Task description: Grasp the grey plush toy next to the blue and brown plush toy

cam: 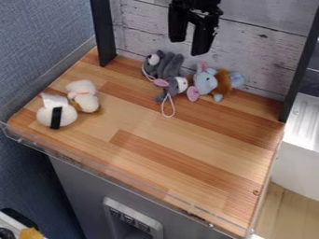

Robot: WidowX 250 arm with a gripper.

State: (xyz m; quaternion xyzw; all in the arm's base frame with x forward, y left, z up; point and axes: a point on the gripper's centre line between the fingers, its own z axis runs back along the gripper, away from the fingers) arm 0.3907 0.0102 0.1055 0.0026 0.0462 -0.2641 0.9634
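Round white toy: While the arm hangs over the far side, this banded plush [56, 116] sits at the left, toward the near edge of the wooden top [143, 140].
White plush with the orange collar: It lies [83, 95] just right of and beyond the round one, so close that I can't tell whether they touch.
Grey toys: Left of the middle, by the far boards [140, 28], a dark grey plush [167, 64] lies bunched up against a pink-eared grey plush [181, 84]; a white cord loop [168, 111] trails toward the near side.
Gripper: It hangs [189, 46] above the far middle, pointing down, clear of every toy. Its two fingers stand apart and, as far as I can see, hold nothing.
Blue toy: Just right of the grey pair, the pale blue plush [204, 81] has pink ears and leans close to a brown plush [223, 84] at the far right.
Step, as I judge it: This looks like the stage before any grasp, the grey and blue toys being nearest.
Next move: A pick from here would call for centring over one toy, coming down with the fingers spread, and keeping them off its close neighbours and the cord.
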